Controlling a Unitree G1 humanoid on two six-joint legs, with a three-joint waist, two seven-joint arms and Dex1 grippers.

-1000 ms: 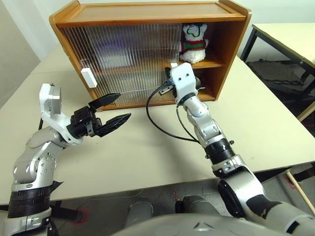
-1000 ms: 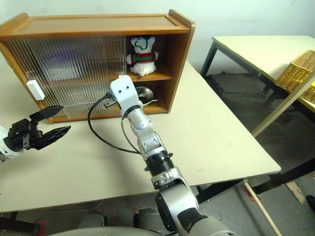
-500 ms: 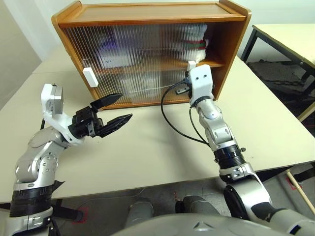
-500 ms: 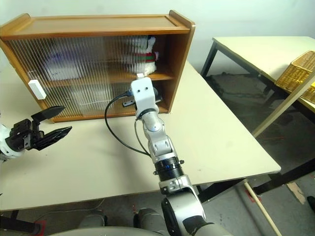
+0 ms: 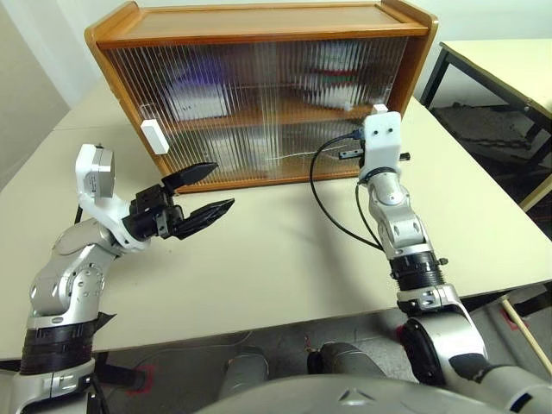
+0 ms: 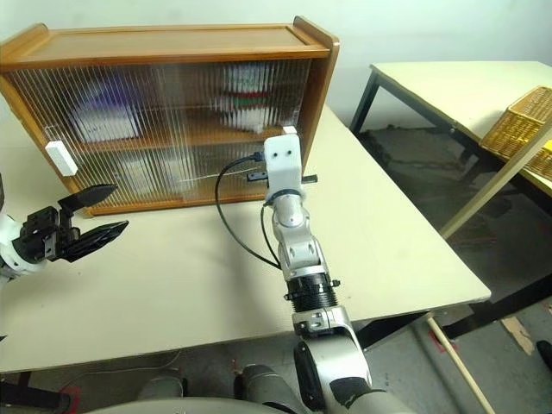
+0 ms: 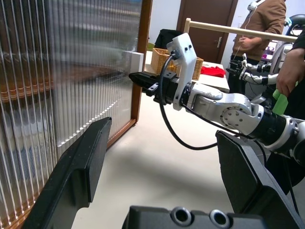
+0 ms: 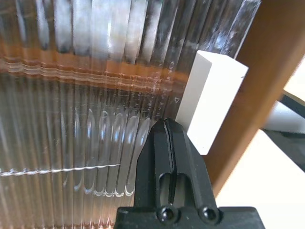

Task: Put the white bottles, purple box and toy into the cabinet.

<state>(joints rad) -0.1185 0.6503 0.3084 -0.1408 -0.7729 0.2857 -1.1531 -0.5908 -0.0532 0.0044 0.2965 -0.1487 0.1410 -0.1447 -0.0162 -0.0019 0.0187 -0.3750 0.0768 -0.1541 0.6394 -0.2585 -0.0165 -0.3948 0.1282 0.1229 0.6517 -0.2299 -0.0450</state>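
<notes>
The cabinet (image 5: 259, 26) stands at the back of the table with both ribbed sliding doors drawn across its front. Behind the right door the toy (image 5: 338, 76) is a red, green and white blur on the upper shelf. The purple box (image 5: 191, 93) is a lilac blur at the upper left. I cannot make out the white bottles through the doors. My right gripper (image 8: 167, 125) is shut, its tip against the right door's white handle (image 8: 209, 102) by the cabinet's right wall. My left gripper (image 5: 222, 185) hangs open over the table, holding nothing.
The left door's white handle (image 5: 154, 136) sticks out near the cabinet's left end. A black cable (image 5: 332, 216) loops from my right wrist. A second table (image 5: 509, 60) with a wicker basket (image 6: 517, 129) stands to the right. People (image 7: 267, 24) stand beyond it.
My right gripper has moved right along the cabinet front, and the right door has slid with it, covering the toy and the open bay. The left arm has stayed put.
</notes>
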